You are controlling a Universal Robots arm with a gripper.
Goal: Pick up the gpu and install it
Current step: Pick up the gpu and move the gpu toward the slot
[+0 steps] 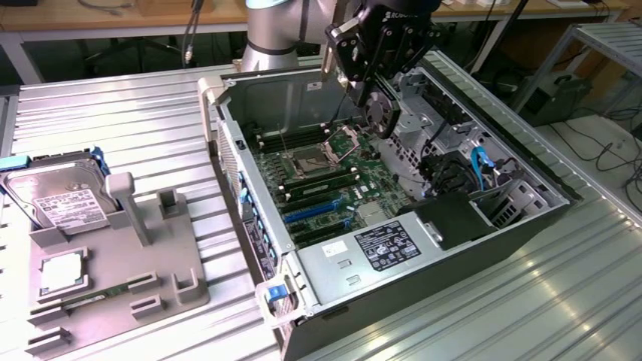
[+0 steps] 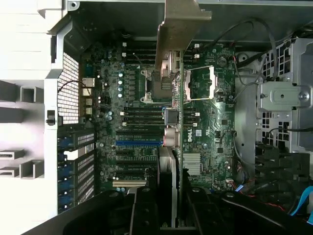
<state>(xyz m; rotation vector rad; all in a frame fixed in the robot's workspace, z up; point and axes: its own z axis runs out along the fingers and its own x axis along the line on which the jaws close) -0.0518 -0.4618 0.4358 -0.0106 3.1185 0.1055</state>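
The gpu (image 1: 380, 105), a black card with a round fan on its face, hangs on edge above the open computer case (image 1: 522, 214). My gripper (image 1: 377, 71) is shut on its upper edge. The card's pale bracket strip (image 1: 329, 90) points down toward the back wall of the case. In the wrist view the gpu (image 2: 168, 152) runs edge-on away from my gripper (image 2: 168, 208), and its bracket (image 2: 178, 29) reaches over the case's rim. The card floats over the motherboard (image 2: 210, 127), above the CPU socket (image 2: 198, 83) and apart from the blue expansion slot (image 2: 137, 143).
A grey fixture (image 1: 120, 263) at the exterior view's left holds a silver hard drive (image 1: 65, 199), a CPU (image 1: 60, 272) and a green memory stick (image 1: 101, 292). Inside the case are the power supply (image 1: 386, 244), cables (image 1: 479, 169) and blue slots (image 1: 313, 210).
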